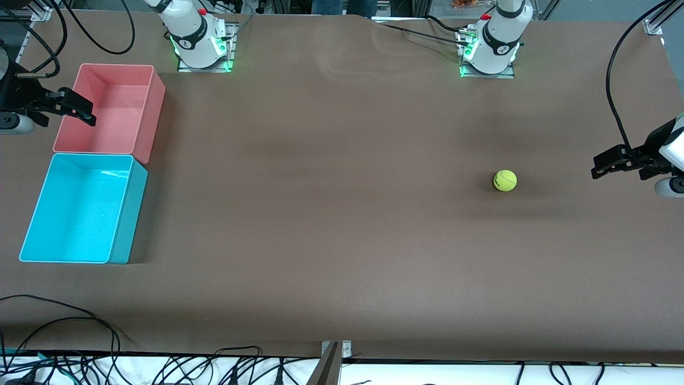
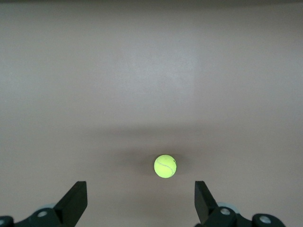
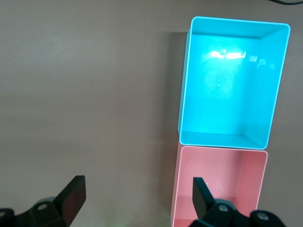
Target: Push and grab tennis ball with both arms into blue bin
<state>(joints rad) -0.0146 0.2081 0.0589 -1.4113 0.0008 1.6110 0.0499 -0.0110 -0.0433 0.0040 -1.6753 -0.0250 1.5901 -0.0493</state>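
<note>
The tennis ball (image 1: 505, 180) lies on the brown table toward the left arm's end. It also shows in the left wrist view (image 2: 165, 166), just ahead of the fingertips. My left gripper (image 1: 601, 164) (image 2: 140, 203) is open and empty, high over the table beside the ball at that end, apart from it. The blue bin (image 1: 80, 208) (image 3: 182, 94) stands empty at the right arm's end. My right gripper (image 1: 85, 111) (image 3: 137, 198) is open and empty over the pink bin's outer edge.
The pink bin (image 1: 115, 107) (image 3: 218, 184) stands empty, touching the blue bin and farther from the front camera. Cables (image 1: 64, 321) and a metal bracket (image 1: 335, 353) lie along the table's near edge. A black cable (image 1: 614, 80) hangs at the left arm's end.
</note>
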